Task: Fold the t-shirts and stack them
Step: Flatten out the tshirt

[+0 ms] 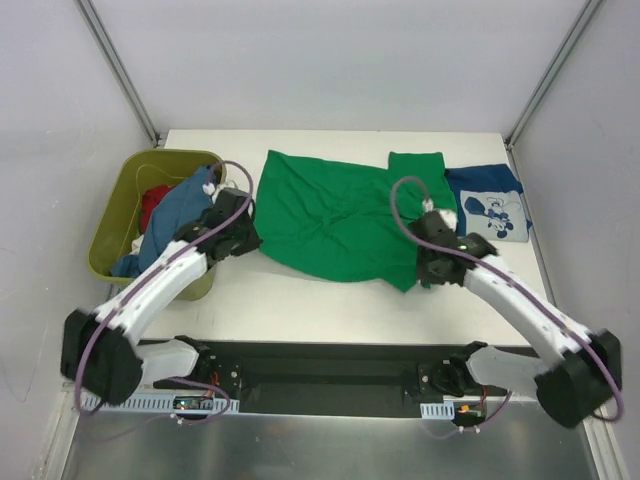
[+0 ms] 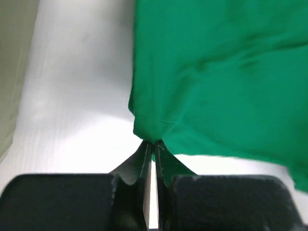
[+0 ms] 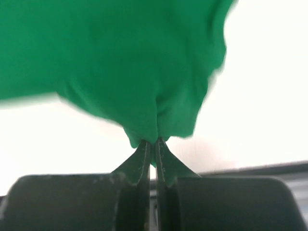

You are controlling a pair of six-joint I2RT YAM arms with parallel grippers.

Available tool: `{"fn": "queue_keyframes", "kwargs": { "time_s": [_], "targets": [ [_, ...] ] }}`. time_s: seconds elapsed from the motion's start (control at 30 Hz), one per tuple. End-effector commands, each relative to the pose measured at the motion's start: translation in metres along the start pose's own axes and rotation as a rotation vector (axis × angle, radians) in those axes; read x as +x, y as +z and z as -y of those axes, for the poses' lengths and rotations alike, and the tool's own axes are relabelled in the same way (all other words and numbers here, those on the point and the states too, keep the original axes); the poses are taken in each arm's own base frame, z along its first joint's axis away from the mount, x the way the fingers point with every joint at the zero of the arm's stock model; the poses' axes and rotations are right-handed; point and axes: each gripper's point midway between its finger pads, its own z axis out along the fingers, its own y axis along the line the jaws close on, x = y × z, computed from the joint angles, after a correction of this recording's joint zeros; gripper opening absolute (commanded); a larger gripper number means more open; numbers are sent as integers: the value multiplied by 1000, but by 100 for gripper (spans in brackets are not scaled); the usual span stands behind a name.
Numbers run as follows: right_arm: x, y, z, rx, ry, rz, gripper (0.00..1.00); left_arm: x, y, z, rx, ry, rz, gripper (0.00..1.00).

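Observation:
A bright green t-shirt lies spread and wrinkled across the middle of the white table. My left gripper is shut on its near left corner; in the left wrist view the green t-shirt is pinched at the left gripper. My right gripper is shut on the near right corner, where the green t-shirt bunches at the right gripper. A folded navy t-shirt with a white cartoon print lies at the far right. Blue and red t-shirts sit in the tub.
An olive-green plastic tub stands at the left edge of the table, close beside my left arm. Grey walls and metal posts close in the back and sides. A black rail with the arm bases runs along the near edge.

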Motion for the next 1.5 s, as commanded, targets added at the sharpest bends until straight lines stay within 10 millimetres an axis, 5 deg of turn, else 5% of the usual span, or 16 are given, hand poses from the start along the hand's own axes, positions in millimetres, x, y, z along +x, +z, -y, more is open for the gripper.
{"fn": "queue_keyframes", "kwargs": {
  "time_s": [0.0,0.17,0.37,0.53,0.7,0.9,1.0,1.07,1.1,1.17,1.2,1.3,1.33,1.4,1.43,1.47],
  "targets": [
    [-78,-119,44,-18,79,435,1,-85,-111,58,282,33,356,0],
    [-125,-266,72,-232,174,861,1,-133,-249,98,610,79,601,0],
    [-123,-430,112,-473,146,1257,1,-144,-407,118,971,189,796,0],
    [-124,-504,114,-599,59,1419,0,-139,-501,121,1183,268,896,0],
    [-151,-519,123,-487,64,1515,0,-159,-511,117,1127,239,982,0],
    [-218,-462,112,-130,-12,1403,0,-198,-415,135,852,222,934,0],
    [-248,-408,94,33,-74,1293,0,-214,-317,141,628,196,838,0],
    [-268,-354,74,93,-120,1193,0,-224,-268,132,468,161,822,0],
    [-273,-333,67,90,-137,1151,0,-224,-216,128,371,166,753,0],
    [-289,-264,45,11,-151,1016,0,-216,-162,129,365,160,624,0],
    [-294,-239,42,-18,-138,964,0,-212,-105,116,332,90,497,0],
    [-310,-135,32,-104,-80,737,0,-193,-5,105,295,26,264,0],
    [-311,-85,17,-146,-92,622,0,-188,16,104,282,27,223,0],
    [-314,-44,4,-175,-99,529,1,-176,70,104,263,38,117,0],
    [-310,1,-8,-195,-107,429,1,-174,87,101,263,31,82,0],
    [-320,9,-15,-207,-107,421,1,-168,113,100,263,9,29,0]
  ]
}}
